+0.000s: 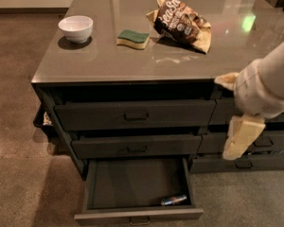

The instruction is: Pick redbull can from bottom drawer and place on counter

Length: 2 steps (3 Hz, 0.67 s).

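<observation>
The redbull can (174, 200) lies on its side in the front right corner of the bottom drawer (128, 186), which is pulled out wide. Its blue and silver body shows against the dark floor of the drawer. My gripper (241, 137), cream coloured, hangs from the pale arm at the right edge of the view. It sits in front of the right-hand drawers, below the counter (132, 63) edge, above and to the right of the can. It holds nothing that I can see.
On the counter stand a white bowl (75, 28), a green and yellow sponge (133, 38) and a brown snack bag (182, 22). Two taller drawers (132, 115) above the open one are shut. More shut drawers fill the right side behind the arm.
</observation>
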Each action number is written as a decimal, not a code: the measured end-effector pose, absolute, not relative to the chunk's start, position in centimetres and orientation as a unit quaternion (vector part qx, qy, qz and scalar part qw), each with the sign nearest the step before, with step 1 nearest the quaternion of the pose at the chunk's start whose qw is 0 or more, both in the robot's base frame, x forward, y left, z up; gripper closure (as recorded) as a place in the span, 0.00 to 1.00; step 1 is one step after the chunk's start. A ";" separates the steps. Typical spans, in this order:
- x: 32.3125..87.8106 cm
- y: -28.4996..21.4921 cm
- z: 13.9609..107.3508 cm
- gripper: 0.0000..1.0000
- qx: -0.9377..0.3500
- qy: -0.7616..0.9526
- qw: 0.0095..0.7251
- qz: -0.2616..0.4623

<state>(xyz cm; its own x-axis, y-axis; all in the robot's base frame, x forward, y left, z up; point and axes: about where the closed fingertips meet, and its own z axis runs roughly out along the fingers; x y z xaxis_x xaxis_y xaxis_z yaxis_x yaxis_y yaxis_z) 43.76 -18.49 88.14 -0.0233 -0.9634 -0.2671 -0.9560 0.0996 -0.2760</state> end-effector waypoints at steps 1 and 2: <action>42.8 -16.8 81.2 0.00 -0.702 0.677 0.220 0.020; 43.8 -16.6 80.5 0.00 -0.713 0.658 0.242 -0.004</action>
<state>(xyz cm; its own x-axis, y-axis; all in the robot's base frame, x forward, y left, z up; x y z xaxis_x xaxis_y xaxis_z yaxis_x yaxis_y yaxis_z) 43.80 -16.62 80.47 0.1332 -0.9402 -0.3134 -0.9365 -0.0159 -0.3504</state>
